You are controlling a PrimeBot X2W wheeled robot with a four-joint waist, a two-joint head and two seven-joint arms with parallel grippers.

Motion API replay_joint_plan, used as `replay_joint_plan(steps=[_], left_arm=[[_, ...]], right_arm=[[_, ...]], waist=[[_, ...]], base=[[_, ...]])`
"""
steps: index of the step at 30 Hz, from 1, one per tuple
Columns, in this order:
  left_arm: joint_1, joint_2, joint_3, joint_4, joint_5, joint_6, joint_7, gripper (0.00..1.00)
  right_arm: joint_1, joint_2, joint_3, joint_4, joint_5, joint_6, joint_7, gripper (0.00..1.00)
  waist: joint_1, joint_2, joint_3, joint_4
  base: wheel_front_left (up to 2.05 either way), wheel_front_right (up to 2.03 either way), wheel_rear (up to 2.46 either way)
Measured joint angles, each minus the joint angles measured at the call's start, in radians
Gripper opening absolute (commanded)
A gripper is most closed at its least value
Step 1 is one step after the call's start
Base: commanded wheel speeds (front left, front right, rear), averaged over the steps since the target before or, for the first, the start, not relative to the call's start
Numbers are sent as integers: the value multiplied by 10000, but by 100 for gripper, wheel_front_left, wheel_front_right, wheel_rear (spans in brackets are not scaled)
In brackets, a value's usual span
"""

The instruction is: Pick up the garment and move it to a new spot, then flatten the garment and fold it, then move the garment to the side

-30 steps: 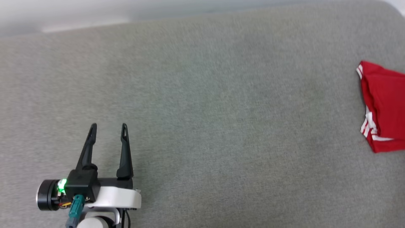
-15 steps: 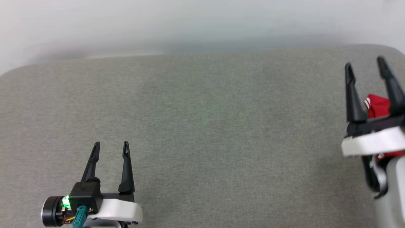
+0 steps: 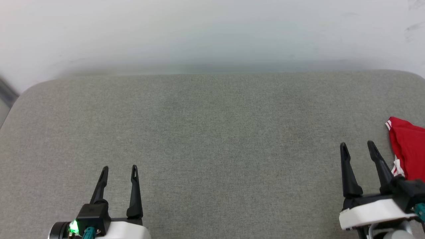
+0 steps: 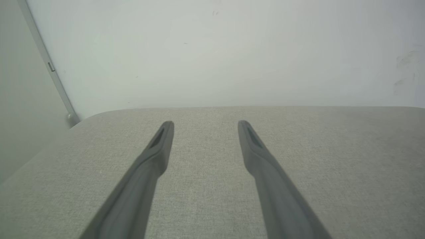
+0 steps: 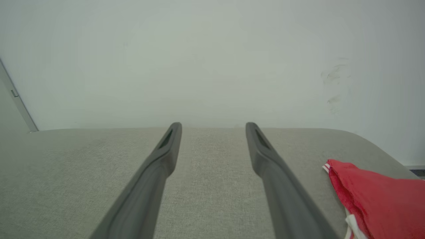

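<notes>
Two grippers hover low over a grey fabric surface (image 3: pixel 212 132), one at each near corner, and both are empty. The left gripper (image 3: pixel 120 168) is at the near left with its dark fingers spread apart and pointing toward the far edge. Its wrist view has bare grey cloth in the gap between them. A green light (image 3: pixel 73 228) glows on its wrist. The right gripper (image 3: pixel 357 144) is at the near right, with its fingers likewise apart and nothing between them. The garment (image 3: pixel 410 146) lies folded at the right edge of the surface, just beside the right gripper's outer finger. Its far corner reaches a little beyond the fingertips. It is red cloth with white stripe trim at that corner and along the side nearest the finger. Whether cloth and finger touch cannot be told. A pale wall (image 3: pixel 212 33) rises behind the far edge.
</notes>
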Motion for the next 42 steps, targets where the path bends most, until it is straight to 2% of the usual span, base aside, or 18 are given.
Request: replay_joint_plan(steps=[13, 14, 18, 42], left_arm=[[316, -12, 12, 282, -27, -205, 0, 100], [317, -15, 15, 309, -61, -276, 0, 0], [483, -27, -6, 872, -194, -278, 59, 0], [-12, -25, 355, 1327, -4773, -719, 1126, 0]], right_arm=[[1234, 336, -98, -232, 100, -2, -2, 100], [1303, 339, -100, -221, 98, -2, -2, 0], [1371, 341, -81, 307, 180, -2, 63, 0], [1051, 295, -98, 721, 4633, -2, 1009, 0]], waist=[[1, 0, -379, 101], [0, 0, -379, 100], [1, 0, -382, 99], [2, 0, -404, 40]], base=[[0, 0, 0], [0, 0, 0], [0, 0, 0], [0, 0, 0]])
